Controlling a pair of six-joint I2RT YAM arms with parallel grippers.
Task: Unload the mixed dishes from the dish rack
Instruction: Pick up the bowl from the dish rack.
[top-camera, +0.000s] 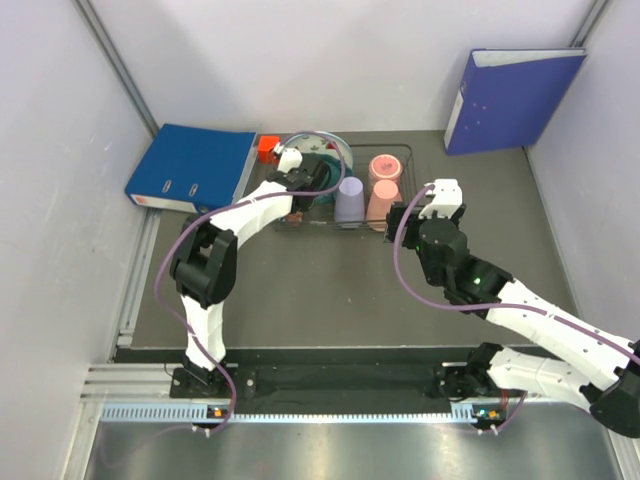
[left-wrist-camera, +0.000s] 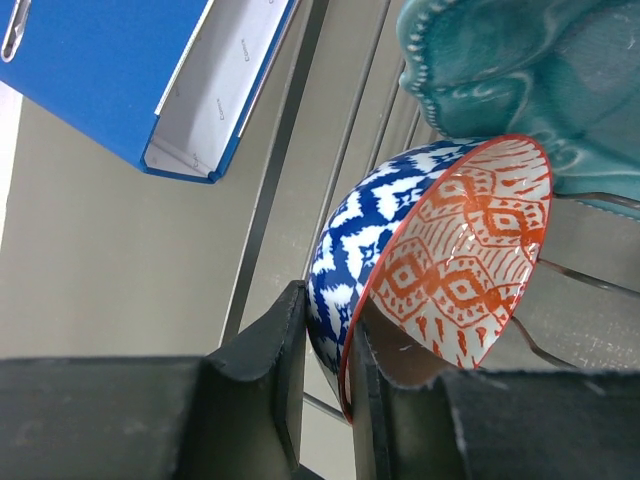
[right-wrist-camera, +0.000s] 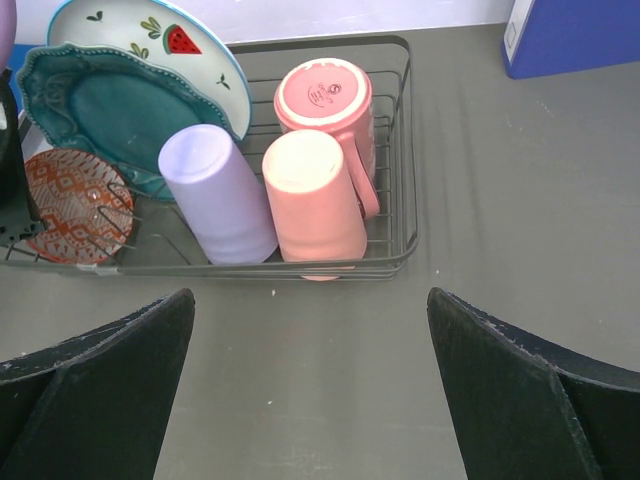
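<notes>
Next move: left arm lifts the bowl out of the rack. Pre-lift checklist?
1. Jaws of left gripper on bowl rim: ok, one each side.
2. Bowl free of teal plate: cannot tell, they overlap in view.
3. Bowl free of tines: cannot tell, one crosses its face.
4. Path past lavender cup: ok, it stands apart.
5. Position of right gripper: ok, open, outside rack.

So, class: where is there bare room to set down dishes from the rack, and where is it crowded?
Bare: the table in front of the rack, between the left arm and right arm, and the strip from the rack's right end to the standing binder. Crowded: inside the rack, where plates, bowl and cups stand packed together; the flat binder hems its left end.
</notes>
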